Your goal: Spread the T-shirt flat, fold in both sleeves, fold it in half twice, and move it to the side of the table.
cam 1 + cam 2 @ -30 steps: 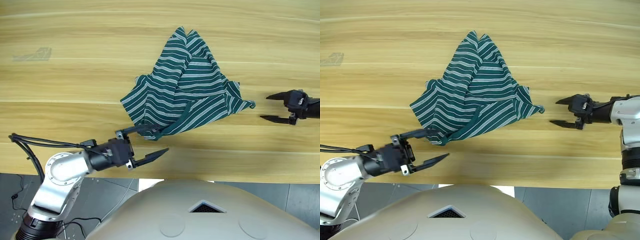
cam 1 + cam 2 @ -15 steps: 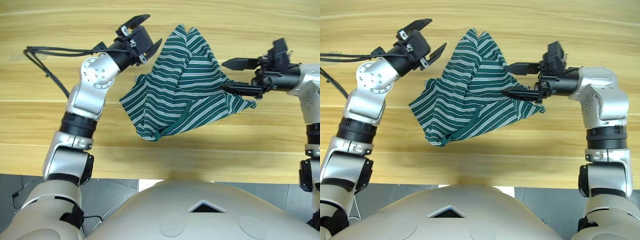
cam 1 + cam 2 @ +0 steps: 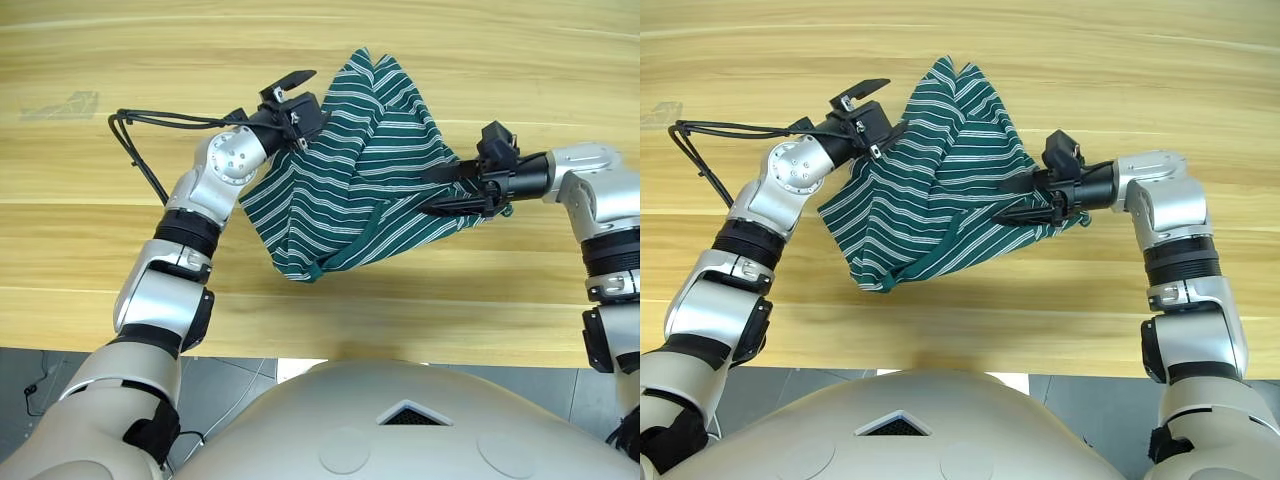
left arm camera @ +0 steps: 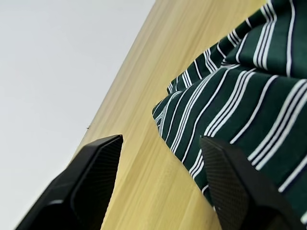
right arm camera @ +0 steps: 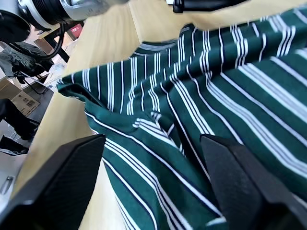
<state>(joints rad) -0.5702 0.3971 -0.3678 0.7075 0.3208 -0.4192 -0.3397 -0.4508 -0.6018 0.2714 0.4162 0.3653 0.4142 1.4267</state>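
Observation:
A dark green T-shirt (image 3: 360, 170) with white stripes lies crumpled in a heap in the middle of the wooden table (image 3: 120, 60). My left gripper (image 3: 298, 100) is open at the shirt's far left edge; in the left wrist view one of its fingers (image 4: 230, 187) overlaps the striped cloth (image 4: 240, 96), the other is over bare wood. My right gripper (image 3: 440, 192) is open and lies low over the shirt's right side, its fingers (image 5: 240, 187) straddling folds of cloth (image 5: 182, 120).
The table's near edge (image 3: 300, 355) runs just in front of the shirt. Black cables (image 3: 135, 140) loop from my left arm over the table's left part. Bare wood stretches to the left, the right and beyond the shirt.
Both arms came up from the near and right table edges to the shirt. In the last half second the left gripper dropped to the cloth's edge and the right slid further over the shirt.

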